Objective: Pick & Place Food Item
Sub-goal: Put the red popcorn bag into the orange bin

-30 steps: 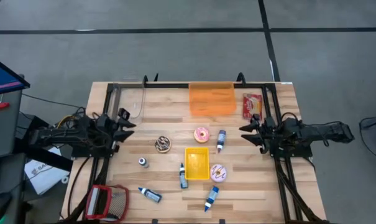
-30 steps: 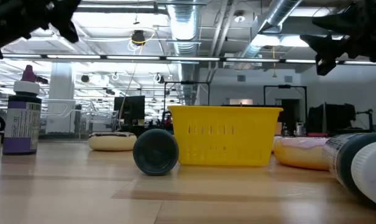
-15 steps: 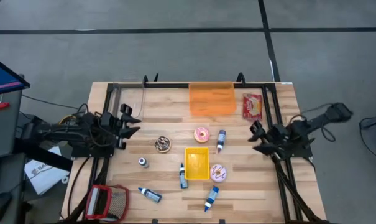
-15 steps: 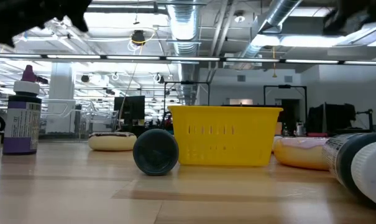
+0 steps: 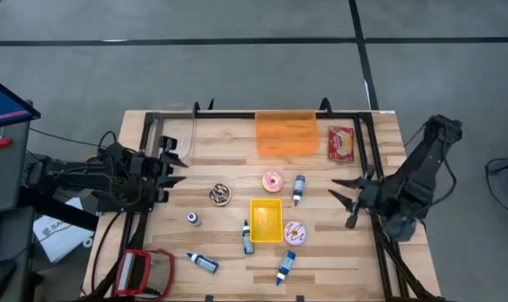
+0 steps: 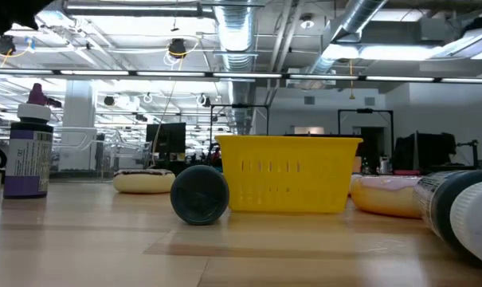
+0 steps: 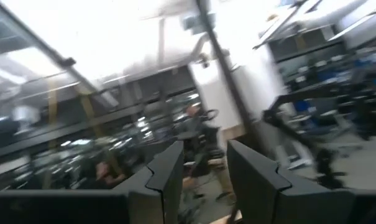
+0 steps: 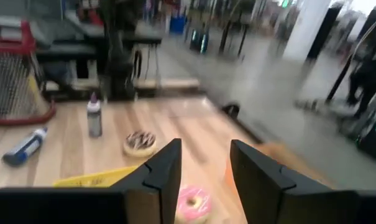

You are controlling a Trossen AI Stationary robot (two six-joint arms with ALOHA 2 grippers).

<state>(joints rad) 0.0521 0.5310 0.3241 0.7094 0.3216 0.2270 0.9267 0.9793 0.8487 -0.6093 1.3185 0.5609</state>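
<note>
Right gripper: raised over the table's right side, fingers visibly spread with a clear gap between them, nothing between them; it points toward the middle of the table.

Left gripper: rising and turning at the left edge, fingers parted by a narrow gap in the left wrist view, holding nothing.

Food items: pink donut just beyond the yellow basket; white sprinkled donut touching or just beside the basket's right side; chocolate donut left of the basket; red snack packet at the far right corner, beside the orange tray.

Step in hand, as judged: the right arm's approach to a food item, likely one of the two nearer donuts; which one cannot be told. To do it well: come down from above with the fingers wide enough to straddle the donut across its ring; centre before closing; press lightly, since a donut looks soft; lift clear before travelling.

Obstacles: a bottle lies just right of the pink donut, between it and the right gripper, and could be knocked aside; the basket wall crowds the sprinkled donut on one side; a lying bottle sits near it toward the front edge.

Other stock: bottle left of the basket; small capped bottle; lying bottle; red mesh basket at the front left corner.
</note>
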